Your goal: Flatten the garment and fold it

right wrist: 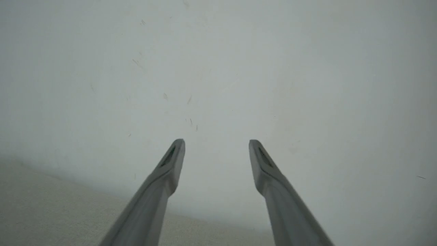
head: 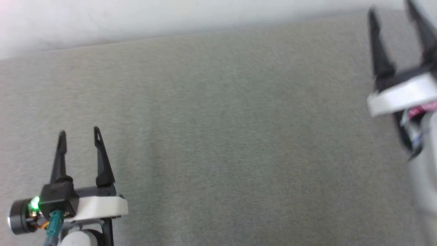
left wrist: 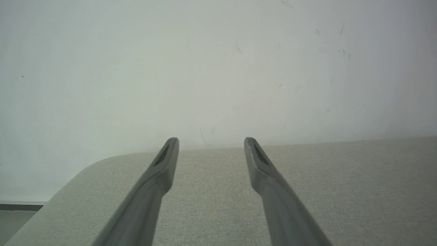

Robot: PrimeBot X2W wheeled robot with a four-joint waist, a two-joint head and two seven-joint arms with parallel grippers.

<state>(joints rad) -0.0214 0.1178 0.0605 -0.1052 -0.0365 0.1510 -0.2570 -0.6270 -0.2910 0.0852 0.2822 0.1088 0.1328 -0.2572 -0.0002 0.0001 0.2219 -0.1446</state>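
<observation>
Garment location cannot be determined from these views, so its position relative to either end effector cannot be stated. A small pink-red patch (head: 419, 111) sits just under the white flange of the right end effector (head: 390, 7); it is blurred, and whether it is fabric or a wrist part cannot be told.

Left end effector (head: 79, 131): lower left of the head view, above the table (head: 222, 136), fingers pointing toward the white wall (head: 170, 17). Fingers stand well apart with nothing between them. In the left wrist view the left end effector (left wrist: 211, 140) has bare grey woven table (left wrist: 211, 205) surface between its fingers, with the table's far edge and the wall (left wrist: 205, 68) beyond.

Right end effector: upper right of the head view, near the table's far edge, image blurred. Fingers are spread wide and hold nothing. In the right wrist view the right end effector (right wrist: 216, 140) faces the wall (right wrist: 273, 85), with the table (right wrist: 51, 212) at lower left.
</observation>
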